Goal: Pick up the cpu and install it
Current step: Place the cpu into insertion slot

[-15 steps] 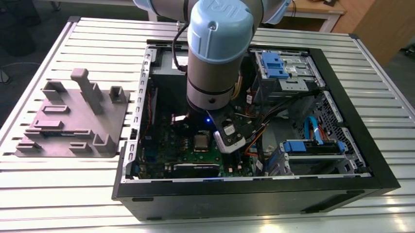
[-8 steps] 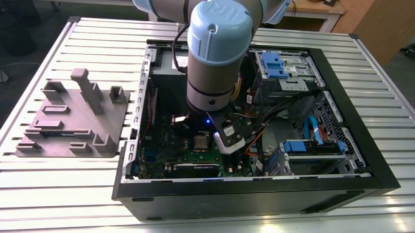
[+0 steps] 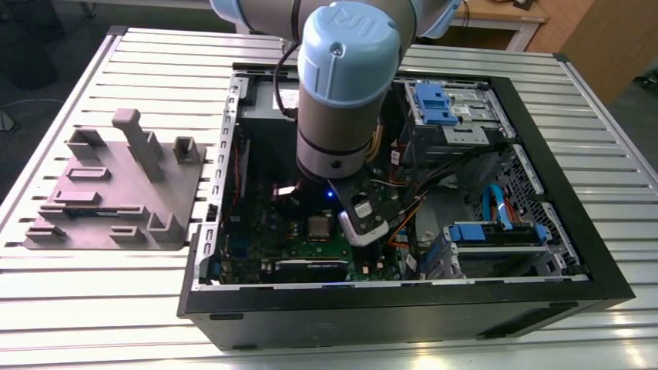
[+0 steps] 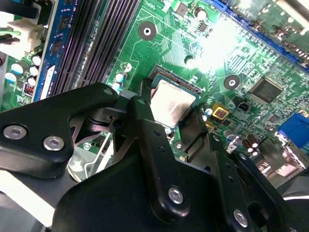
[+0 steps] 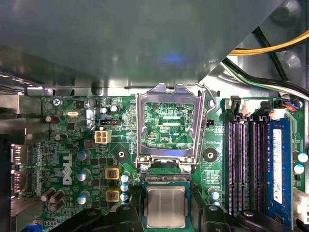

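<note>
Biggest first: slatted metal surface (image 3: 103,308) carrying the lot, with an open black PC case (image 3: 411,312) lying on its side across the middle and toward the exterior view's right. Robot arm (image 3: 344,85) reaching straight down into the case, blue-gray joint cap on top, wrist low over the green motherboard (image 5: 82,140). Gray moulded fixture (image 3: 113,193) parked on the slats toward the exterior view's left, well apart from the case's insides. Blue-tabbed drive cage (image 3: 458,116) tucked in the case's far corner on the exterior view's right. On the board, in the first wrist view: long black memory slots (image 5: 246,164) near the socket, and the silver socket bracket (image 5: 166,154) flipped open and standing upright, green board showing through its window. Then the pincer (image 5: 166,215), closed down narrow on the cpu (image 5: 165,205), one black finger (image 5: 129,215) tight against each of two opposite edges. Same squeeze in the second wrist view, cpu (image 4: 171,102) wedged between the black tips. Metal top facing up, lying flat to the board, right at the socket just beside the bracket's hinge. Can't tell whether fully seated or held just above.
</note>
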Motion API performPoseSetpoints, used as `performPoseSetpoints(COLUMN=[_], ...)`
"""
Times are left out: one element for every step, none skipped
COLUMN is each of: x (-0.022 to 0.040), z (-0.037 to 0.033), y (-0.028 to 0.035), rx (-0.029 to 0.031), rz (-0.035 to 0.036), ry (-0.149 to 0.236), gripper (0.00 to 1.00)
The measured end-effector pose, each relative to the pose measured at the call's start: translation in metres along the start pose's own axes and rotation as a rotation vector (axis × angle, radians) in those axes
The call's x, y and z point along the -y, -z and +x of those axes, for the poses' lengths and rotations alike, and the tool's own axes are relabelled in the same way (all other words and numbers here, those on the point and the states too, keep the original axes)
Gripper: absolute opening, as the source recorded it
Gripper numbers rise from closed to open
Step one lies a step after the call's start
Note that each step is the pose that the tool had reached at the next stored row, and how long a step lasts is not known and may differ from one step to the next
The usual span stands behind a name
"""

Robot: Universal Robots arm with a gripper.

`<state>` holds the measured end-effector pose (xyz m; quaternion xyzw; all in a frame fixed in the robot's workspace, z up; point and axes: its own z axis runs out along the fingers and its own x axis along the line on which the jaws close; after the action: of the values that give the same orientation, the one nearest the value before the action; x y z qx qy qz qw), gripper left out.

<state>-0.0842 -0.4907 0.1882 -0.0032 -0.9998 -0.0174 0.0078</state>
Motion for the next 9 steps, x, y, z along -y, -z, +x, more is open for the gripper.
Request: performPoseSetpoints(x=[0.0001,0.0001,0.0002,0.0001,0.0001,0.0,0.0,0.0,0.0], z=[0.0,0.0,0.0,-0.0001,-0.0001,-0.0001,-0.0001,-0.0001,-0.0001], y=[-0.0009,-0.0017,-0.0022,-0.0027,-0.0029,-0.003,-0.003,-0.003,-0.003], rx=[-0.0001,-0.0002,-0.0001,0.0,0.0001,0.0003,0.0003,0.0003,0.0002], rz=[0.0002,0.0003,0.0002,-0.0001,-0.0004,-0.0007,-0.0007,-0.0007,-0.0006], ry=[0.0,0.0,0.0,0.0,0.0,0.0,0.0,0.0,0.0], gripper=[0.47,0.47,0.47,0.47,0.47,0.47,0.47,0.47,0.47])
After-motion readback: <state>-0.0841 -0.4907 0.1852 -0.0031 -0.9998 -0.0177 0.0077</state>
